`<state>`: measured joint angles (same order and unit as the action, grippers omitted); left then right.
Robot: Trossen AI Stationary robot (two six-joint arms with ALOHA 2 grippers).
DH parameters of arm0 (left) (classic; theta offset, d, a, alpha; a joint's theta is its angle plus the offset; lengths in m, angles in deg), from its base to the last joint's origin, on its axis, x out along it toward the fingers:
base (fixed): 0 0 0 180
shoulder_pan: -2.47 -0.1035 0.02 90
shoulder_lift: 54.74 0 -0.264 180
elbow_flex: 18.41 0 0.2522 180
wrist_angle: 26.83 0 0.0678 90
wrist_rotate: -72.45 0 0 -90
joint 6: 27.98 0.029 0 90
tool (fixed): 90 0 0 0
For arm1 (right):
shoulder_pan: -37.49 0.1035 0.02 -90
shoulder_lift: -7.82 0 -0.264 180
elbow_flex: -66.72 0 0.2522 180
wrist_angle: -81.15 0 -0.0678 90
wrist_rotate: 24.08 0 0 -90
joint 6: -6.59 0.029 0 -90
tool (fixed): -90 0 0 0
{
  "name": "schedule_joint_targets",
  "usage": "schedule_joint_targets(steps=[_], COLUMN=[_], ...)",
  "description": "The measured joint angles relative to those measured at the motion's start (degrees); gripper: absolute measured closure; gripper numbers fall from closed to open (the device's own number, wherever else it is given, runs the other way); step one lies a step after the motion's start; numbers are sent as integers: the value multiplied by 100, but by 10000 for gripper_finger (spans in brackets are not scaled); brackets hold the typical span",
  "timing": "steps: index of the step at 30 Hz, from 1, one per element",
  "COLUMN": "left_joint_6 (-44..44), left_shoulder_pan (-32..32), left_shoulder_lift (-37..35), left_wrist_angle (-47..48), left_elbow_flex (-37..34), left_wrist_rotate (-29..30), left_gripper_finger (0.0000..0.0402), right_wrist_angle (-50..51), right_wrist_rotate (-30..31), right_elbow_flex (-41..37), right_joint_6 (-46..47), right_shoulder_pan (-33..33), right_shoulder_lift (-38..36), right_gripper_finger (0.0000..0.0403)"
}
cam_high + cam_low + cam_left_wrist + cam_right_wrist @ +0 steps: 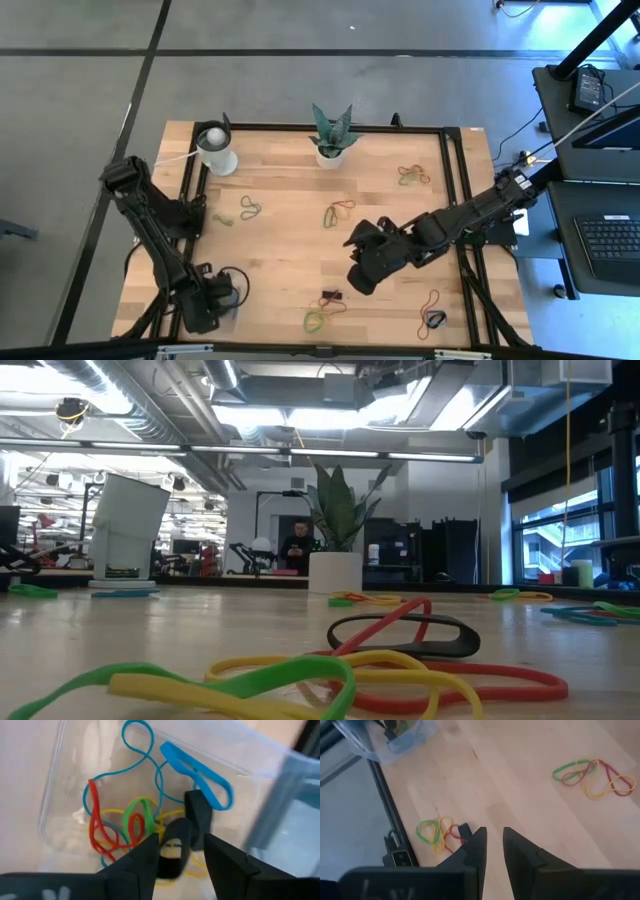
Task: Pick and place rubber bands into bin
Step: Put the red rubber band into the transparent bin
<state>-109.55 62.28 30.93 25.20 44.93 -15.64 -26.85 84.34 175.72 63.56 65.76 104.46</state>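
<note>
Left claw [181, 849]: it hangs right over the bin, fingers a little apart, nothing pinched.
Bin [60, 780]: a clear tub at the front left corner of the table [290, 260]. Red, green, yellow and blue rubber bands [125, 822] lie inside.
Right claw [494, 845]: it floats above the middle of the table, fingers a little apart, holding nothing.
Loose bands [322, 310]: little bunches lie on the wood, 2 near the front edge.
Plant pot [330, 150]: at the back edge.
White cup [216, 150]: back left.
</note>
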Motion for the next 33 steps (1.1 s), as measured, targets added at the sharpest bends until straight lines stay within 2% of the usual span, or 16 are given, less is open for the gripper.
schedule_joint_targets(steps=[6, 11, 15, 18, 22, 29, 33], left_joint_6=[-423, -589, -291, 151, 699, 1506, 1730], left_shoulder_pan=[-72, -147, -362, -649, -1155, -1963, -2351], left_shoulder_lift=[-832, -1427, -1715, -1822, -1820, -1792, -1788], left_wrist_angle=[353, 622, 792, 662, 302, -612, -941], left_elbow_flex=[4, 7, 7, 8, 7, 7, 7], left_wrist_rotate=[66, 495, 931, 1021, 1024, 1046, 1153], left_gripper_finger=[252, 263, 271, 281, 300, 332, 349], right_wrist_angle=[94, 49, -294, -525, -208, 630, -128], right_wrist_rotate=[2, -77, -738, -1393, -1512, -1136, -1112], right_elbow_flex=[0, 0, 0, 0, 0, -104, -1323], right_joint_6=[-134, -441, -1261, -1919, -2471, -3106, -3134], right_shoulder_pan=[98, 105, 102, 124, 248, 469, 461], right_shoulder_lift=[361, 868, 1323, 1622, 1881, 1741, 939], right_gripper_finger=[336, 336, 336, 336, 336, 348, 372])
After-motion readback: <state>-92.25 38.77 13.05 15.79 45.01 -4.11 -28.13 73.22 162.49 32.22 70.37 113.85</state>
